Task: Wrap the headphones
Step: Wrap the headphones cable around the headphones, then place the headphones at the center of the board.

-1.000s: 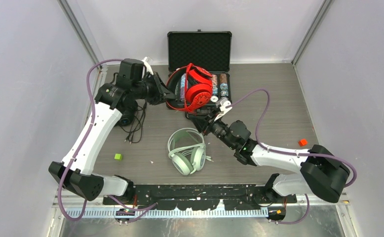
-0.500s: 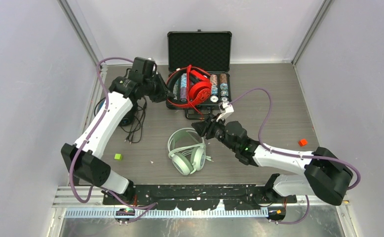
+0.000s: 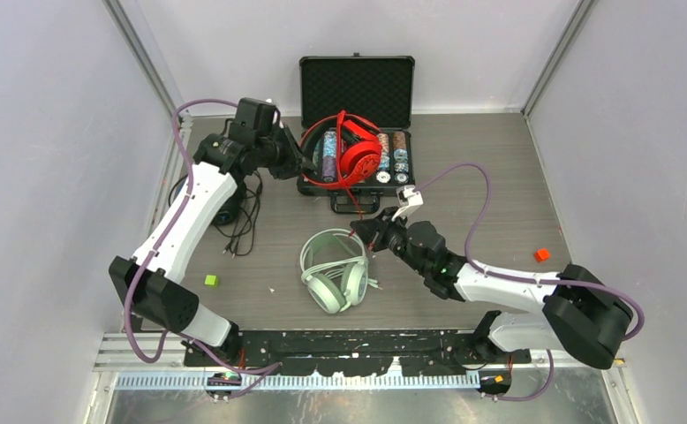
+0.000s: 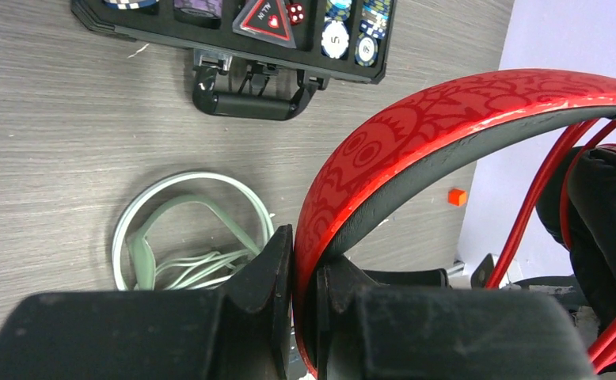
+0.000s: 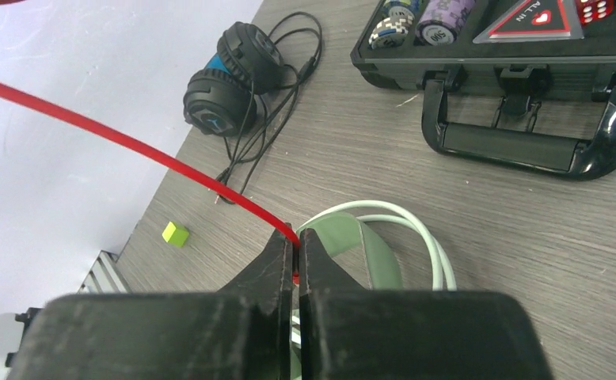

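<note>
My left gripper (image 3: 303, 166) is shut on the headband (image 4: 447, 119) of the red headphones (image 3: 353, 159), holding them up over the open case. Their red cable (image 5: 131, 142) runs taut down to my right gripper (image 3: 358, 232), which is shut on it (image 5: 297, 237) just above the mint-green headphones (image 3: 333, 269). The mint pair lies flat on the table with its pale cable bunched inside the band (image 4: 186, 229). The black headphones (image 5: 230, 75) lie at the left with a loose black cable, mostly hidden behind my left arm in the top view.
A black poker-chip case (image 3: 358, 88) stands open at the back centre, its handle (image 5: 526, 146) facing the mint pair. A small green cube (image 3: 210, 281) lies front left and a red cube (image 3: 542, 254) at the right. Walls close in both sides.
My left arm has shifted the red headphones slightly back over the case. My right gripper drew back toward the mint pair, then shut on the red cable.
</note>
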